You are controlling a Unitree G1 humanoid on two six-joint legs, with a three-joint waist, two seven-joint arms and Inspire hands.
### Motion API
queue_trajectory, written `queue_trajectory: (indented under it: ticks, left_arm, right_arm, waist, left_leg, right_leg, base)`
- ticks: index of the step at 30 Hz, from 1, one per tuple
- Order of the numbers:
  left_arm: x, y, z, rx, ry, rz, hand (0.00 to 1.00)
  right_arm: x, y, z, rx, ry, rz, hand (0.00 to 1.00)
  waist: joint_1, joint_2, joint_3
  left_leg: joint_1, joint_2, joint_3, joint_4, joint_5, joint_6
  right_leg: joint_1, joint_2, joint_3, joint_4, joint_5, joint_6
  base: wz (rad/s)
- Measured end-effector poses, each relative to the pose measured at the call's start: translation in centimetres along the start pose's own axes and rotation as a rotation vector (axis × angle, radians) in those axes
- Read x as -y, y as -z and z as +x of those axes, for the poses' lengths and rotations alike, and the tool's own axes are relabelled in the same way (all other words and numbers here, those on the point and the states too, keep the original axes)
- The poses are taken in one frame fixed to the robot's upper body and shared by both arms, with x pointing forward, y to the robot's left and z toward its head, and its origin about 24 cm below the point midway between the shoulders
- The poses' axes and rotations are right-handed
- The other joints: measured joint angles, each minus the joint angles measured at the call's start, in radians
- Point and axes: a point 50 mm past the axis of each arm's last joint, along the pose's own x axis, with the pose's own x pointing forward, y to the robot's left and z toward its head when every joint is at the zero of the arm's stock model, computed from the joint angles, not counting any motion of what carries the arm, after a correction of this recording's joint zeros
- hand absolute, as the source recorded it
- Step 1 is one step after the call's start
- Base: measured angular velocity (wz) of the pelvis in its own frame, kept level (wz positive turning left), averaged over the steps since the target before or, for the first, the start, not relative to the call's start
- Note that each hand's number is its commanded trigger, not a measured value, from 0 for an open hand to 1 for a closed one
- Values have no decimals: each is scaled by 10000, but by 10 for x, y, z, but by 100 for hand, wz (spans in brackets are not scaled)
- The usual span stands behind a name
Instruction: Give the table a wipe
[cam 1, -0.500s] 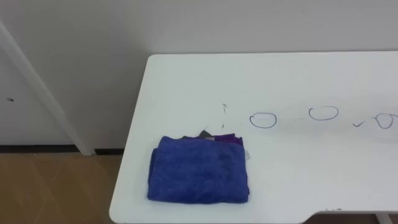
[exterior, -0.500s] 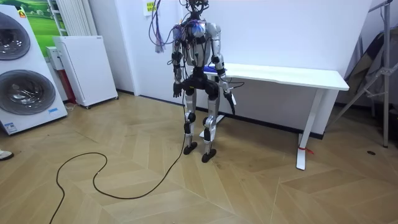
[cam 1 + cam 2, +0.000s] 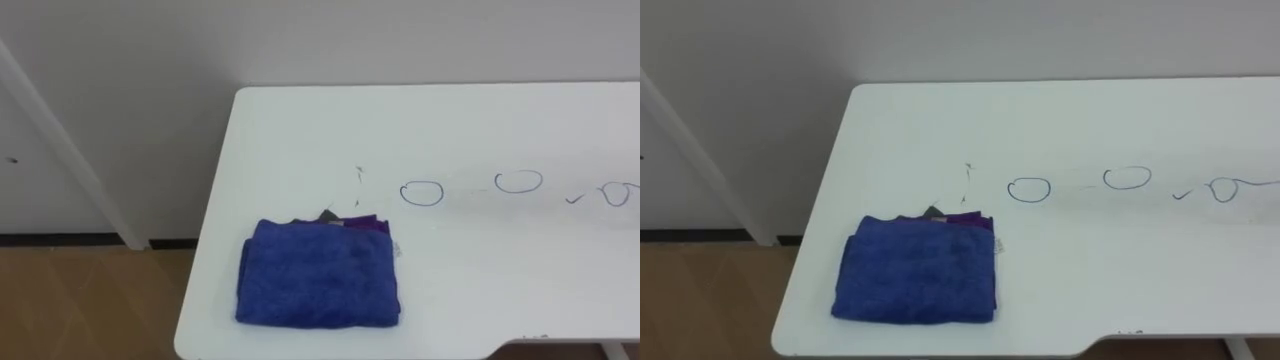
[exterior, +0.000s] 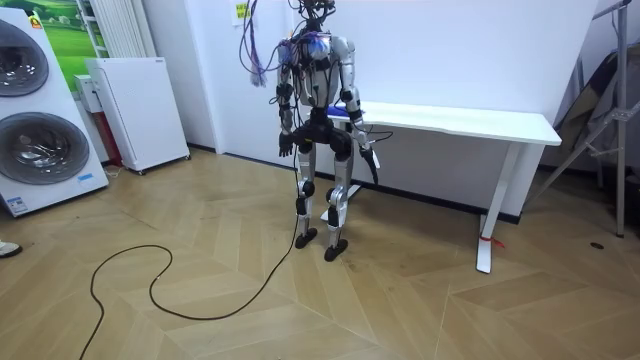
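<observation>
Plainly, left hand (image 4: 284, 147) hangs low, apart from folded cloth (image 3: 320, 272).

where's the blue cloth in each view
Left eye view: the blue cloth lies folded at lower left, near the table front left corner.
Right eye view: blue cloth at lower left, same corner.
Room view: probably the small blue patch on the table end beside the robot.
Shared landmark: that end of the white table.

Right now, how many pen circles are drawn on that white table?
3, in a row right of the blue cloth: the nearest circle, the middle circle and the right circle. More may lie past the view's edge.
</observation>
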Motion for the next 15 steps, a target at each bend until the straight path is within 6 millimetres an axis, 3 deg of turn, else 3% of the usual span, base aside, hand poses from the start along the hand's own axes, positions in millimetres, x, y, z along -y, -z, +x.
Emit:
queue_trajectory:
  ticks: [8,13,15]
  left_arm:
    - [3,7,-2,-205,79,-27,0]
    - [3,16,-3,-506,110,-219,0]
    - [-2,21,-3,-818,-83,-567,0]
  right_arm:
    - [-2,7,0,-526,-32,1152,0]
    - [-4,25,-2,-1614,304,4170,0]
    - [-5,40,-4,-2486,697,6468,0]
  waist:
    - [-11,-34,-9]
    - [-38,-31,7]
    - [-219,-105,6]
  left_leg:
    - [59,5,21,-58,-14,6]
    - [171,61,115,-101,-52,12]
    - [179,46,128,-108,-57,18]
  right_leg:
    - [-2,17,97,22,-3,5]
    - [37,11,168,10,-23,29]
    - [65,0,161,18,-47,41]
  base:
    - [-2]
    - [-4]
    - [2]
